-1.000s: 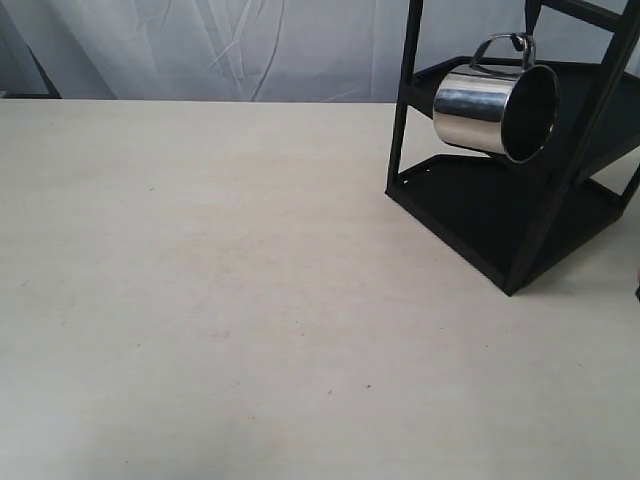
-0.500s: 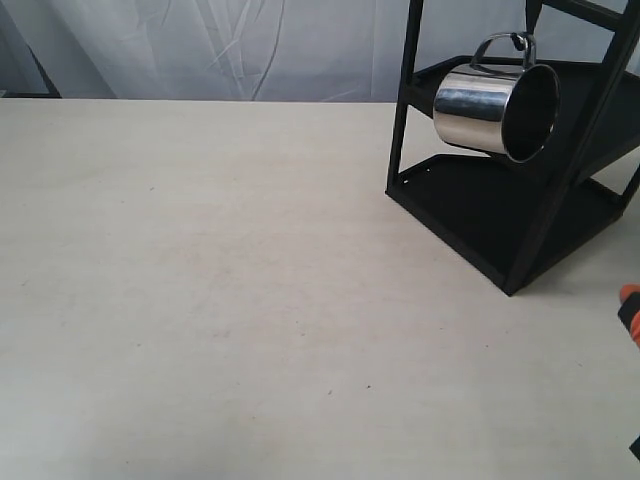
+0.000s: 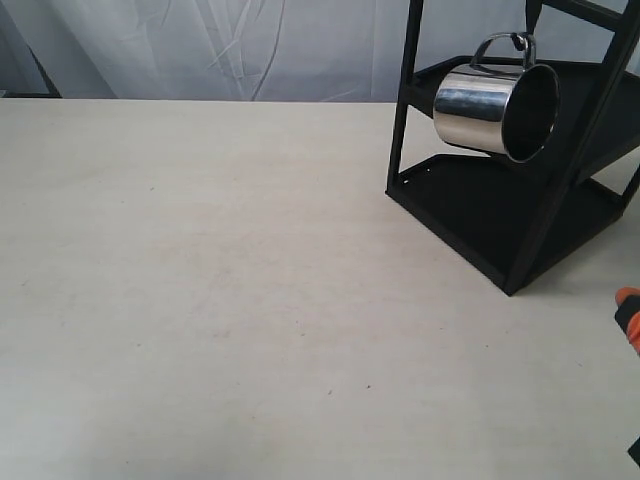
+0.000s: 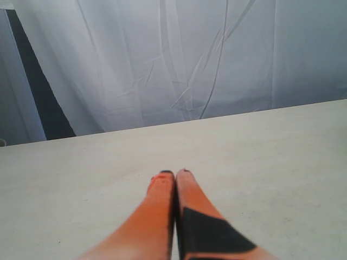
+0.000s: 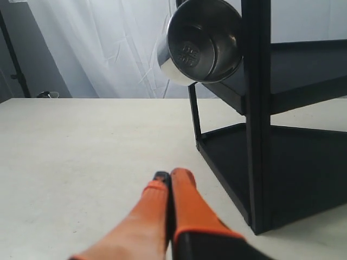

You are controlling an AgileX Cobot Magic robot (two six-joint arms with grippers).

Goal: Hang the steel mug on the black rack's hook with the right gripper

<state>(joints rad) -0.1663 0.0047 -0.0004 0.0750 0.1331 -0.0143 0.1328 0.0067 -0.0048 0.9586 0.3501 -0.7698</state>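
The steel mug [image 3: 495, 110] hangs by its looped handle from the hook [image 3: 520, 40] on the black rack [image 3: 520, 190], tilted with its mouth facing out; the right wrist view shows the mug's [image 5: 201, 40] open mouth high up beside a post of the rack [image 5: 257, 119]. My right gripper [image 5: 170, 176] is shut with nothing between its orange fingers, well above the table and apart from the mug; only an orange tip [image 3: 628, 305] shows at the exterior view's right edge. My left gripper [image 4: 174, 174] is shut and empty above bare table.
A pale table [image 3: 220, 280] stretches left of the rack. White curtain [image 3: 250, 45] hangs behind it. The rack's slanted lower tray [image 3: 480, 205] sits at the table's right side.
The right gripper's orange tip has come into the exterior view at the right edge and shifted slightly. The mug hangs still on the hook.
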